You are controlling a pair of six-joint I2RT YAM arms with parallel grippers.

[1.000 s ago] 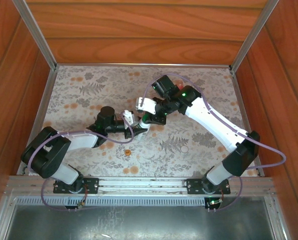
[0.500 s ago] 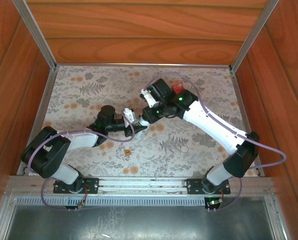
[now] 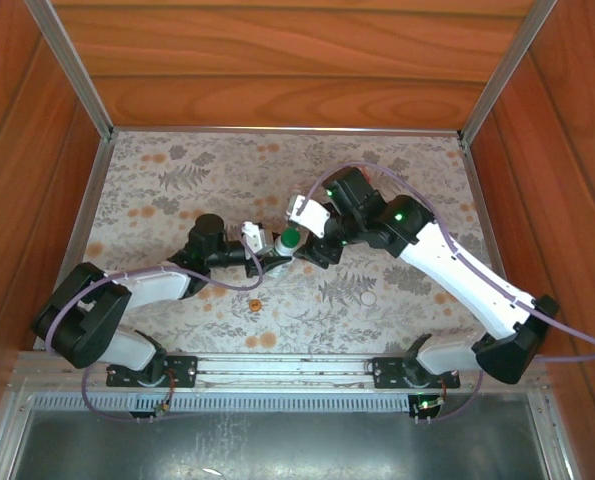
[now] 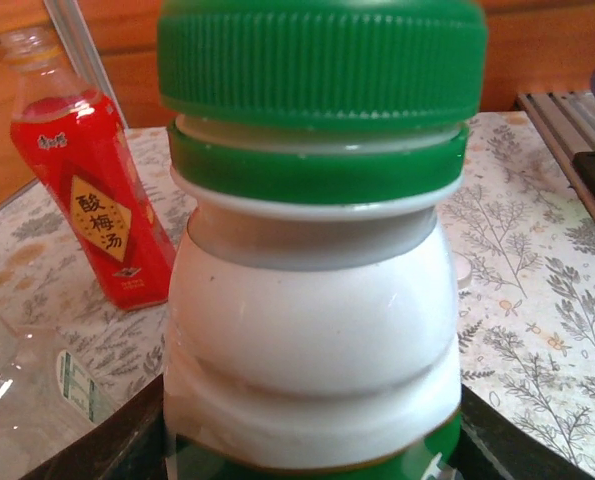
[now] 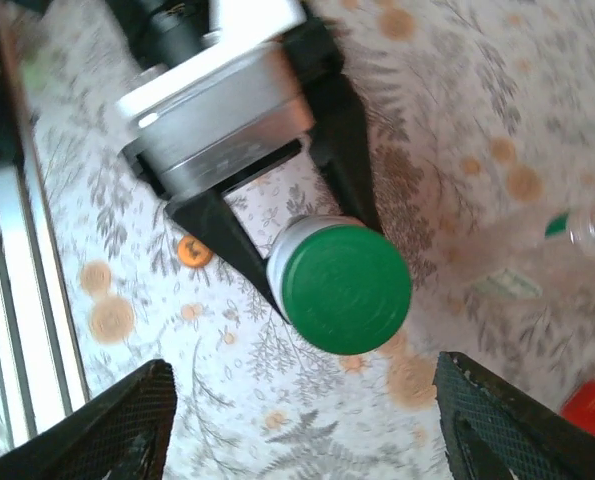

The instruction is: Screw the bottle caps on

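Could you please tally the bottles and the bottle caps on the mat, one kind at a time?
Bottles: 3 (white bottle, red bottle, clear bottle)
Caps: 3 (green cap on the white bottle, orange cap and white cap loose on the mat)
Total: 6

Red bottle (image 4: 97,190), at one to two o'clock from the white bottle (image 4: 312,330): its diamond label (image 4: 102,215) reads 酸梅汤. The print near its neck is illegible.
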